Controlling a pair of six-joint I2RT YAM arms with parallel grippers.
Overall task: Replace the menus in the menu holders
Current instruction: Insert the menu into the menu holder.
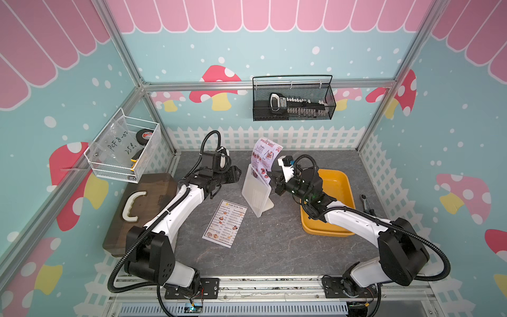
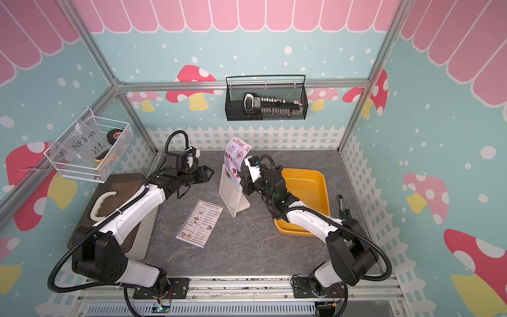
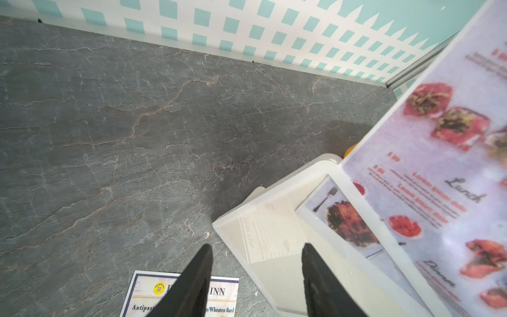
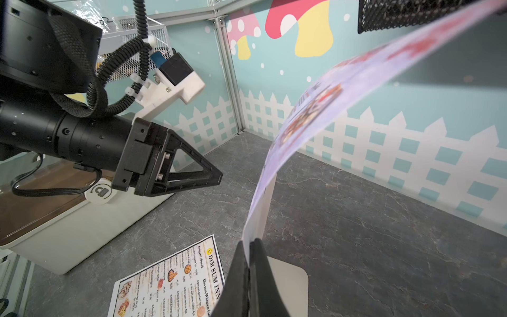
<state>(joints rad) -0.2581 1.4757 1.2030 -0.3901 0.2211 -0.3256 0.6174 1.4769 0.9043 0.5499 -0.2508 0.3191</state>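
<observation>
In a top view the left fingers (image 1: 236, 173) stand half spread and empty, probably ready to steady the stand. The Dim Sum Inn menu (image 1: 225, 223) lies flat on the grey, stone-veined table (image 1: 274, 247), nearer the robot than those fingers and likely the replacement. Just beside them stands the menu holder (image 1: 255, 195), a smooth white plastic frame with rounded corners. The right fingers (image 4: 251, 247) are pinched on the Special Menu (image 1: 264, 153) just above the frame. Its thin paper bows, with the bottom tucked inside.

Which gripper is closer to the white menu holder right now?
Right. Right gripper is at the menu holder's top edge, pinching the special menu; left gripper stands open beside it, apart.
</observation>
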